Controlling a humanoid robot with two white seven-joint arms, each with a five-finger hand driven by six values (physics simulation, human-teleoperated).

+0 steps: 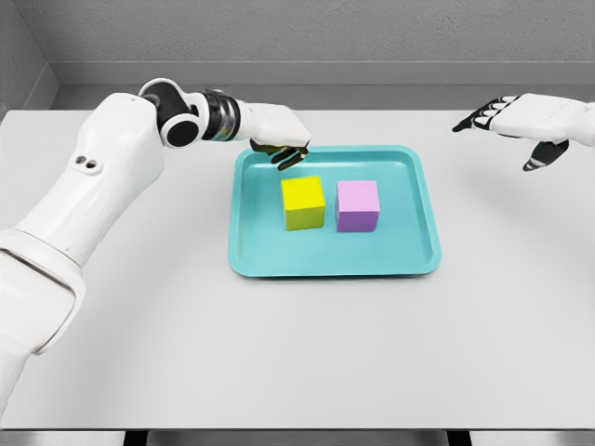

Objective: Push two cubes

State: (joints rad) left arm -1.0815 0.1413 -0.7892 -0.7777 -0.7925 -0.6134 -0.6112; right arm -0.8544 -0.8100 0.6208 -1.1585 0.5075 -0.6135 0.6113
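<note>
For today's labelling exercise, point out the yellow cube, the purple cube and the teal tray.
yellow cube [303, 203], head view, centre near its top front edge
purple cube [357, 205], head view, middle of the cube
teal tray [335, 264], head view, bare floor near front rim

Two glossy white robot arms with rounded shells; left arm [102, 177] bears a black elbow joint, banded grey wrist ring, two small dark holes; dark-fingered hands.

Right arm: cut off by the picture's 3 o'clock edge, so only the right hand [525, 125] shows.
Left hand [279, 139]: its fingertips hide part of the tray [423, 265] rim at 11 o'clock.
Left arm: shoulder runs off at 8 o'clock.
Table [297, 353]: near edge partly cut at 6 o'clock.
</note>
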